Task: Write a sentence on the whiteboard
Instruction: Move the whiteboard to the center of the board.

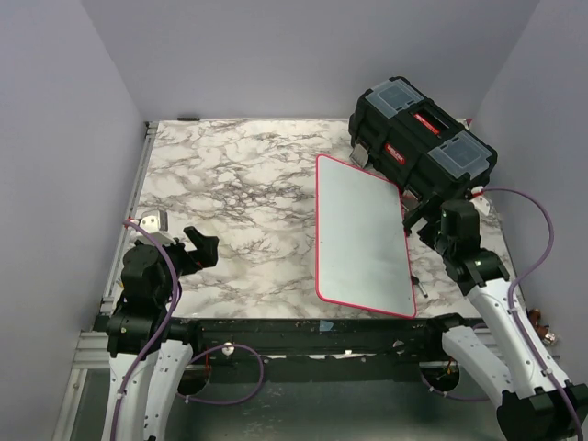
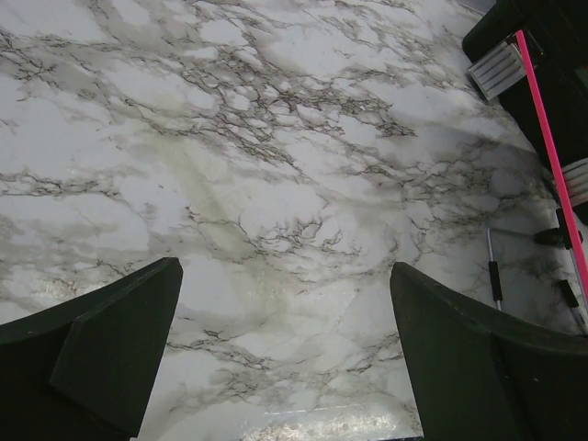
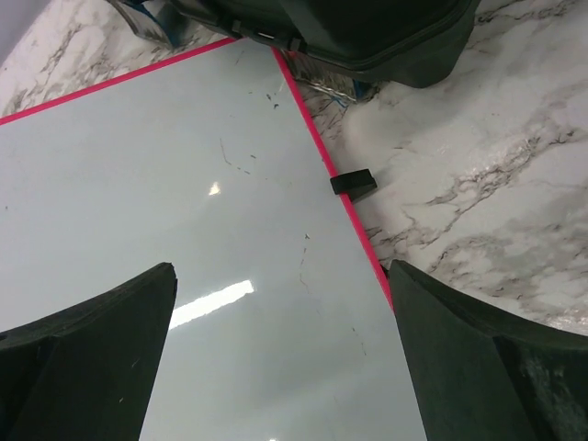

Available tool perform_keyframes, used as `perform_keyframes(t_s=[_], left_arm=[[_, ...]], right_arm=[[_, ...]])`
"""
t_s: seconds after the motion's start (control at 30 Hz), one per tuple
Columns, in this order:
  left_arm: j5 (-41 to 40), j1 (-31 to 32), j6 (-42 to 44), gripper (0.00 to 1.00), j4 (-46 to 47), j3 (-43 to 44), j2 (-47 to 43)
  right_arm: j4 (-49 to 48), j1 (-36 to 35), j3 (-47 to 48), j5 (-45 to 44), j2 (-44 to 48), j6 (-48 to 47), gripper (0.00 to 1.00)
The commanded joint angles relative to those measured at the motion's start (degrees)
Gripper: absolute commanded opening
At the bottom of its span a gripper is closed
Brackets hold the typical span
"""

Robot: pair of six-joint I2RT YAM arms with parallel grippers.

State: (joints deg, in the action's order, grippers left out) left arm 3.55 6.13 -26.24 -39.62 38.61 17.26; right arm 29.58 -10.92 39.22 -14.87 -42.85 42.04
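Flat white rectangular whiteboard (image 1: 363, 230) with a thin red-pink rim and rounded corners lies face up on the right half of the grey-veined marble bench (image 1: 230, 175). Its long side runs from the near edge toward the far edge, and its far corner is tucked against the black plastic toolbox (image 1: 423, 138) with red labels at the far right corner. Probably laid there so the right arm reaches the whole writing face. No sentence on it: surface blank apart from faint scuffs and lamp glare. Right fingers (image 1: 415, 219) spread wide, empty, hanging over the board's right rim near the toolbox. Left fingers (image 1: 200, 246) spread wide too, empty, over bare marble toward the near left corner, well apart from the board; parked out of the way, by my reading. Thin dark stick (image 1: 416, 278) lies beside the board's right rim toward the near edge: possibly the marker, too small to confirm. Small black block (image 3: 353, 183) touches the rim, purpose unclear. Toolbox cut off in both wrist views.
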Motion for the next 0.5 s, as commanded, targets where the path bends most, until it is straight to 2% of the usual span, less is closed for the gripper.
perform_keyframes(t_s=[0.0,0.2,0.47], left_arm=[[0.1,0.3,-0.5,0.99,-1.1,-0.1,-0.7],[0.1,0.4,-0.5,0.98,-1.2,-0.1,-0.7],[0.1,0.4,-0.5,0.99,-1.2,-0.1,-0.6]], right_arm=[[2.4,0.1,-0.7,-5.2,-2.3,4.5,1.0],[9.1,0.2,1.3,-9.1,-8.7,10.2,1.0],[8.9,0.1,-1.3,-8.9,-12.8,11.4,1.0]])
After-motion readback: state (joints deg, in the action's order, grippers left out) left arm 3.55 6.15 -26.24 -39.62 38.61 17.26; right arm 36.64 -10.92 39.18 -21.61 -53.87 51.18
